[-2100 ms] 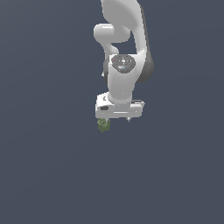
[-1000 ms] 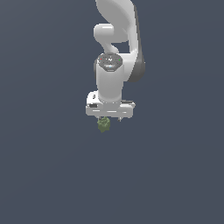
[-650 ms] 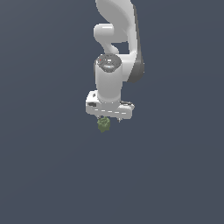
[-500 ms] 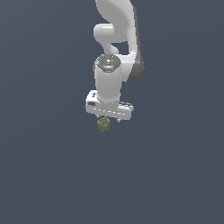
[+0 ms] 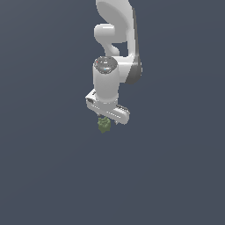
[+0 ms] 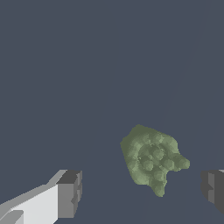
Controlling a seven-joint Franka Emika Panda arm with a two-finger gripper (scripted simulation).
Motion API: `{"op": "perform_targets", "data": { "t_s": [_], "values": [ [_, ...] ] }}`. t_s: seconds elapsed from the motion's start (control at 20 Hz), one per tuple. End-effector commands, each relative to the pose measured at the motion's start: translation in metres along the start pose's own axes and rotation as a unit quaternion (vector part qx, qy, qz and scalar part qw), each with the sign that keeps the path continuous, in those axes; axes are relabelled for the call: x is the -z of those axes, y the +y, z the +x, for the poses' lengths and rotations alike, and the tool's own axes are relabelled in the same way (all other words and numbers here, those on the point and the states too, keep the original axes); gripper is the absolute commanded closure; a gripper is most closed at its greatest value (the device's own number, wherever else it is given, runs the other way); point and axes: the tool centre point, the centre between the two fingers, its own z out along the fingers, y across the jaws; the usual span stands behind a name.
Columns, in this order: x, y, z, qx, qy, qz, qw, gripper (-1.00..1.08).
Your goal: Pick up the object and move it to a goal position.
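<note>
Presently the tool (image 6: 140,192) stands wide open, holding nothing; the blob (image 6: 151,159) lies between its fingers (image 6: 70,194), touching neither. Advise lowering squarely, centring, then closing gently.

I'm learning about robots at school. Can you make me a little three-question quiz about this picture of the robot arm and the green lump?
1. True or false: in the wrist view, the gripper has its fingers pressed tight against the green lump.
2. What colour is the surface all around the arm: A) dark grey-blue, B) bright red, C) white?
3. In the exterior view, where does the lump sit compared with the gripper: just below it or high above it?

Key
1. False. The fingers stand apart with gaps on both sides of the lump.
2. A.
3. Just below it.
</note>
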Motion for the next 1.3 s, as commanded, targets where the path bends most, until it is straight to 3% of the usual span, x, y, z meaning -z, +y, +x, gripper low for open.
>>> {"op": "perform_targets", "data": {
  "t_s": [0.0, 0.4, 0.85, 1.25],
  "values": [
    [-0.003, 0.003, -0.001, -0.038, 0.000, 0.001, 0.9993, -0.92],
    [-0.010, 0.013, -0.005, -0.158, 0.000, 0.005, 0.9874, -0.92],
    [-0.018, 0.024, -0.009, -0.284, 0.000, 0.008, 0.9589, -0.92],
    [-0.022, 0.030, -0.011, -0.349, 0.000, 0.010, 0.9371, -0.92]
  ]
}}
